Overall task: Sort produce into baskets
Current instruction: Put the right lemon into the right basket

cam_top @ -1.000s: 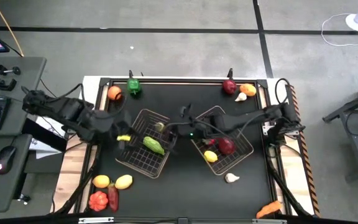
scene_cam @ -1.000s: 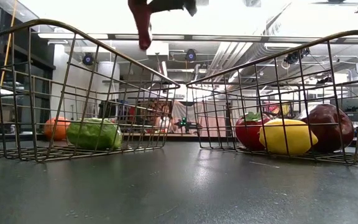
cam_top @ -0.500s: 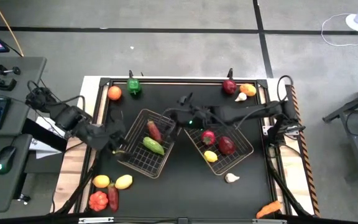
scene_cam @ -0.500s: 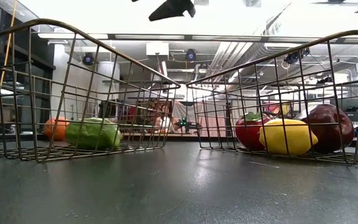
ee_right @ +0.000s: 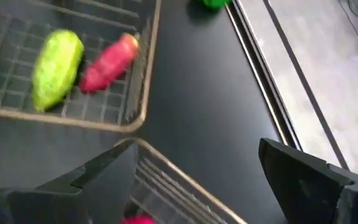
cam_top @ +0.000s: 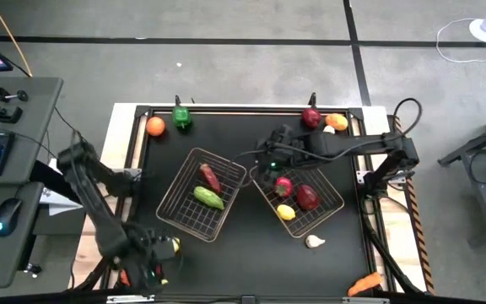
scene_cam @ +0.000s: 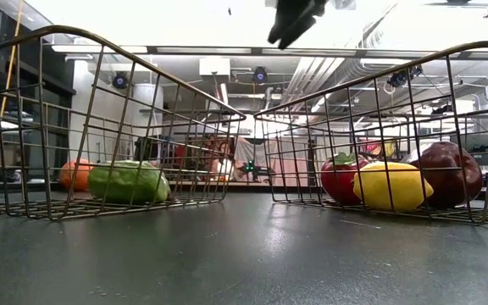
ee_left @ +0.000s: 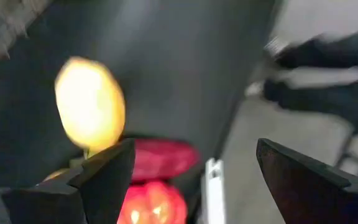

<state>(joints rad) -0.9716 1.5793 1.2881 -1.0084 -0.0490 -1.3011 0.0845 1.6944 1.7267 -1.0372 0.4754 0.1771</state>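
While the open right gripper (cam_top: 270,148) hovers between both copper wire-mesh baskets (cam_top: 199,193), the open left gripper (cam_top: 160,257) overhangs a yellow toy lemon (ee_left: 90,104).

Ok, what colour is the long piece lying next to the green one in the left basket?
Red. The long piece beside the green one shows best in the right wrist view.

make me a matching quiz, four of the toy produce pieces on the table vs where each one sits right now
Things:
1. light green bumpy toy vegetable
2. yellow toy lemon
3. small orange toy fruit
4. white toy garlic bulb

Places:
A. on the black mat near its far left corner, beside a dark green toy pepper
B. inside the left copper wire-mesh basket, next to a long red toy vegetable
C. on the mat just outside the right copper wire-mesh basket, on its near side
D. inside the right basket with two red toy fruits

Pairs: 1-B, 2-D, 3-A, 4-C
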